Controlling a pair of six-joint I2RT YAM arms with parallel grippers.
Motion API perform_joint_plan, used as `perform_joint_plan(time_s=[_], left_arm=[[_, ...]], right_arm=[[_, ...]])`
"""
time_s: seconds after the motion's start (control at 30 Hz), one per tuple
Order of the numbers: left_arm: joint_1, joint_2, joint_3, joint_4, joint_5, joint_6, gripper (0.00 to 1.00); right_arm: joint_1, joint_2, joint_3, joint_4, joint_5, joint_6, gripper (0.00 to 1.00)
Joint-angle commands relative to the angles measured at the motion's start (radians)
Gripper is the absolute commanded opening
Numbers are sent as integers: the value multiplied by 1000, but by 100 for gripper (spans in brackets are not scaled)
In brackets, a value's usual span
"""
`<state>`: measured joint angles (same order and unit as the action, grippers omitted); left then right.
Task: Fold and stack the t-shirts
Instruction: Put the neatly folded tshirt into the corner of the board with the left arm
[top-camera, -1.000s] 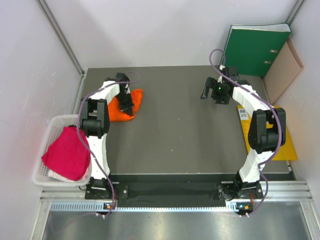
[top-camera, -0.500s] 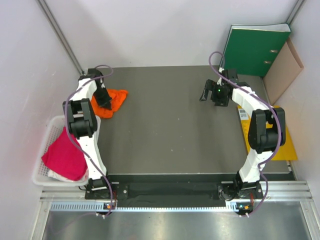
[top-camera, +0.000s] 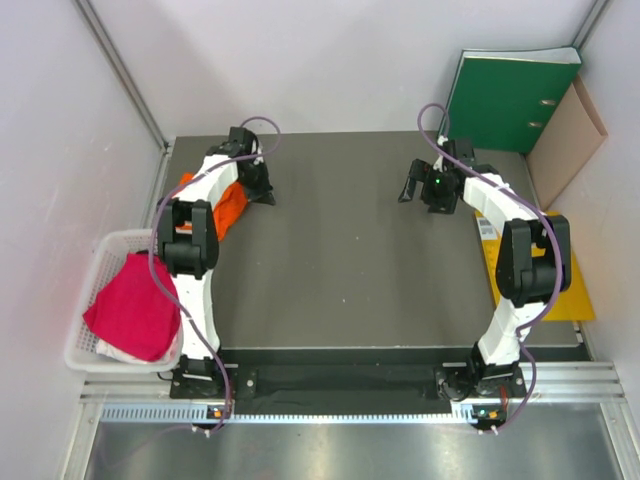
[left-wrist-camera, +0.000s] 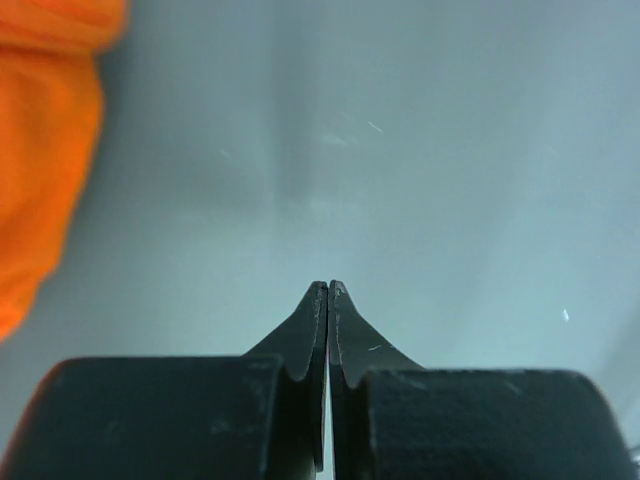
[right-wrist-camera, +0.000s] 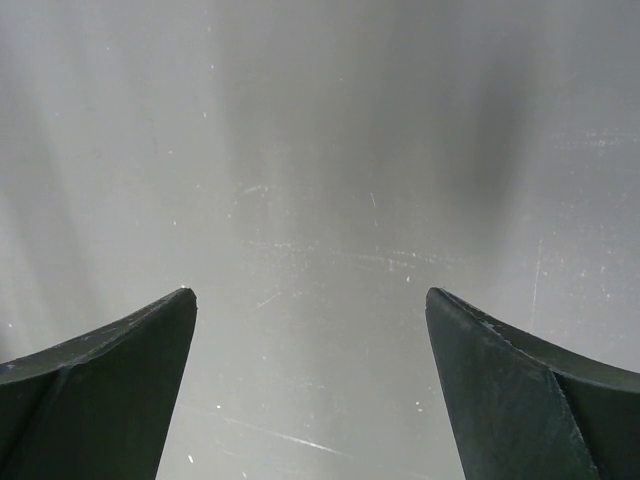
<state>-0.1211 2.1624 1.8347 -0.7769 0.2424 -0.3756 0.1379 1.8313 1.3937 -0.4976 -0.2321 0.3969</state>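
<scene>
Left tool (left-wrist-camera: 328, 290) is off the orange t-shirt (top-camera: 230, 207), and no fold is made.

The shirt, dragged to the far-left edge of the dark counter (top-camera: 340, 260) a moment ago, now lies bunched there; the left tool sits just right of it, pressed together on nothing. The right tool (right-wrist-camera: 308, 292) hangs far right with its tips wide apart, unchanged. The magenta t-shirt (top-camera: 132, 308) stays heaped in the white basket (top-camera: 112, 240) at the near left. A green binder (top-camera: 510, 95) leans in the far-right corner, and a yellow envelope (top-camera: 575, 300) lies at the right edge.
</scene>
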Motion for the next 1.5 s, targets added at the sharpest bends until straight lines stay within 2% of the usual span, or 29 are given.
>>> perform_joint_plan(time_s=[0.0, 0.17, 0.37, 0.6, 0.77, 1.17, 1.33, 1.37, 1.47], left_arm=[[43, 79, 84, 34, -32, -51, 0], [75, 141, 170, 27, -6, -71, 0], [115, 177, 213, 22, -43, -71, 0], [257, 185, 193, 44, -64, -94, 0], [336, 218, 233, 36, -83, -77, 0], [446, 269, 299, -5, -169, -16, 0], [474, 231, 276, 43, -80, -6, 0], [472, 217, 270, 57, -5, -5, 0], [460, 137, 224, 132, 70, -14, 0]], right_arm=[[9, -40, 11, 14, -3, 0, 97], [8, -60, -4, 2, 7, -10, 98], [9, -72, -22, -2, 8, -12, 98], [9, -73, -19, -13, 4, -16, 98], [9, -76, -22, -25, 4, -23, 98], [9, -79, -30, -39, 2, -29, 98], [9, -87, -42, -35, 2, -24, 98], [9, -89, -44, -33, 2, -23, 98], [9, -87, -45, -32, 2, -20, 98]])
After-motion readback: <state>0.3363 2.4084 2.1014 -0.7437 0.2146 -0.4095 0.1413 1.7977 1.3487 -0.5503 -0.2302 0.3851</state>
